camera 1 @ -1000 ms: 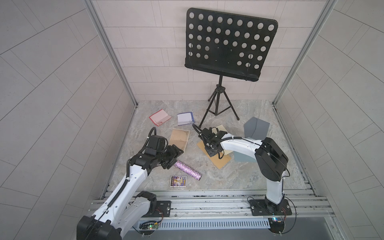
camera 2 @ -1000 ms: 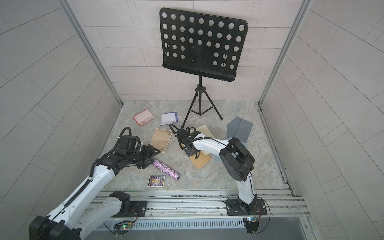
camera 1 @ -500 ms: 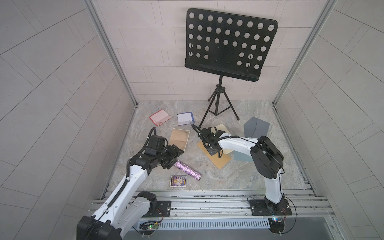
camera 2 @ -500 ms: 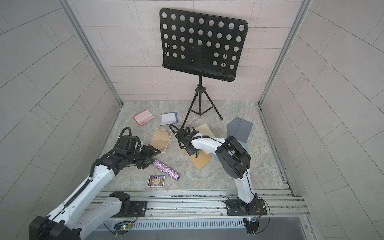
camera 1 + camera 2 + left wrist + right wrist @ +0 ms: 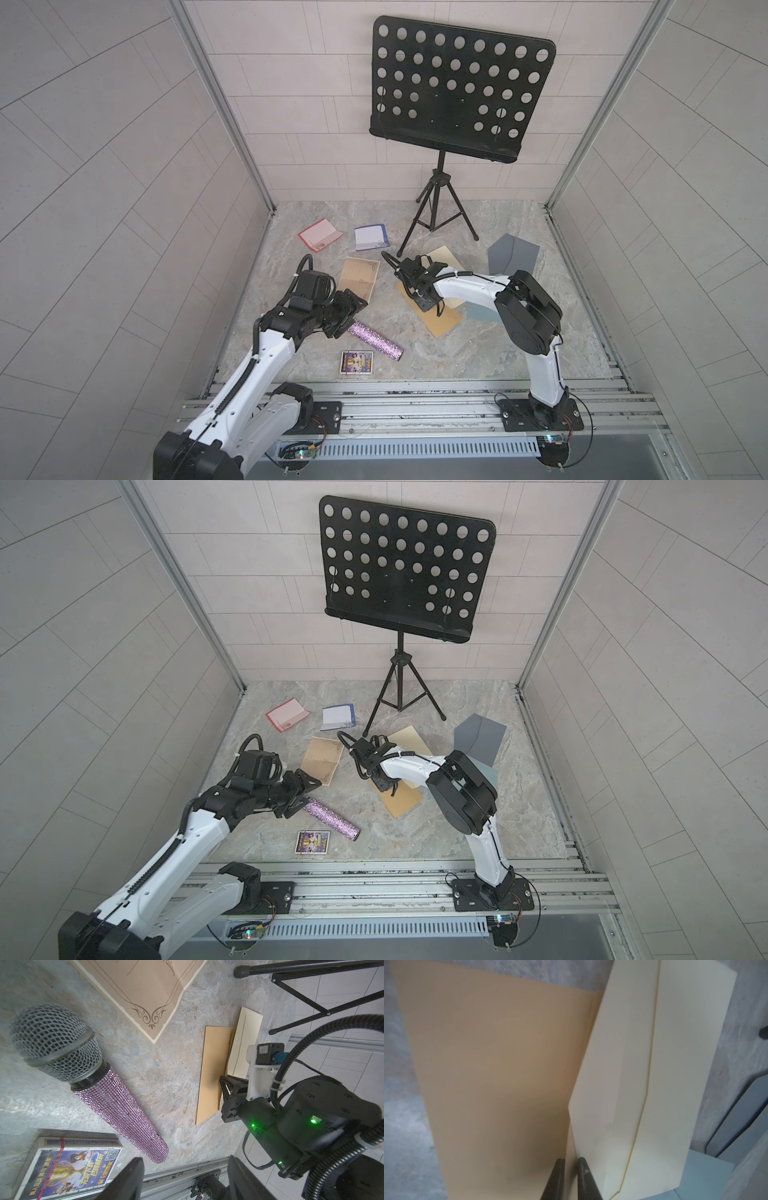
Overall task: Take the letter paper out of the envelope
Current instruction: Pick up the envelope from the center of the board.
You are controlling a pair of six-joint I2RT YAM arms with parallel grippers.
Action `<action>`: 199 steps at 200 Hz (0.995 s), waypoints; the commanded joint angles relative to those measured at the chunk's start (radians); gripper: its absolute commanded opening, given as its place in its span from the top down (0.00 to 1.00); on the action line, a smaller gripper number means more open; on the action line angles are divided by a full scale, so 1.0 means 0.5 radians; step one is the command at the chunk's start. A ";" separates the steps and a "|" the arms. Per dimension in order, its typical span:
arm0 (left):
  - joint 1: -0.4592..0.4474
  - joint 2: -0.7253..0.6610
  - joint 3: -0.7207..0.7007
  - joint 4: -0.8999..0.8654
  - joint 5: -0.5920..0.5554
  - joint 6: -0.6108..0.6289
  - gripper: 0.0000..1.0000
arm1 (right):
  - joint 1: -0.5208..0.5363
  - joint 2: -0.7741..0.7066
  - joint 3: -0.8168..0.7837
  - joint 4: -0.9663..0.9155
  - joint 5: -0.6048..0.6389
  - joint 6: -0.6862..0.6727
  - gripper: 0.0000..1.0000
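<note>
Right jaws pressed together where the tan envelope meets the cream envelope [image 5: 675, 1064], flat on the bench [image 5: 457, 357]. Can't tell if I'm pinching anything. Left jaws spread, near the microphone [image 5: 112, 1093].

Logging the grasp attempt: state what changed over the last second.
The right gripper closed its jaws where the tan paper envelope meets the cream paper envelope; its elbow edged slightly inward. Whether it pinches paper is unclear. Left gripper, open, and the papers stayed put.
</note>
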 commanded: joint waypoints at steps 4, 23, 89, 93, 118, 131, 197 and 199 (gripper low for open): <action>-0.010 0.002 0.042 -0.004 0.014 -0.034 0.26 | 0.003 -0.050 0.049 -0.025 0.000 -0.003 1.00; -0.009 0.015 0.083 0.029 0.019 -0.072 0.21 | -0.003 -0.196 0.036 -0.057 -0.092 0.056 1.00; -0.106 0.270 0.354 0.254 0.095 -0.157 0.14 | -0.100 -0.634 0.004 -0.206 -0.675 0.283 1.00; -0.116 0.290 0.373 0.256 0.096 -0.145 0.14 | -0.115 -0.652 0.010 -0.218 -0.712 0.302 1.00; -0.169 0.375 0.457 0.253 0.103 -0.063 0.14 | -0.244 -0.779 0.052 -0.273 -0.938 0.412 1.00; -0.173 0.386 0.494 0.187 0.096 0.028 0.11 | -0.334 -0.855 0.063 -0.277 -1.092 0.486 1.00; -0.183 0.575 0.492 0.631 0.461 0.133 0.07 | -0.770 -1.284 -0.014 -0.049 -1.902 1.028 1.00; -0.183 0.582 0.498 0.640 0.468 0.134 0.06 | -0.778 -1.297 -0.018 -0.033 -1.918 1.046 1.00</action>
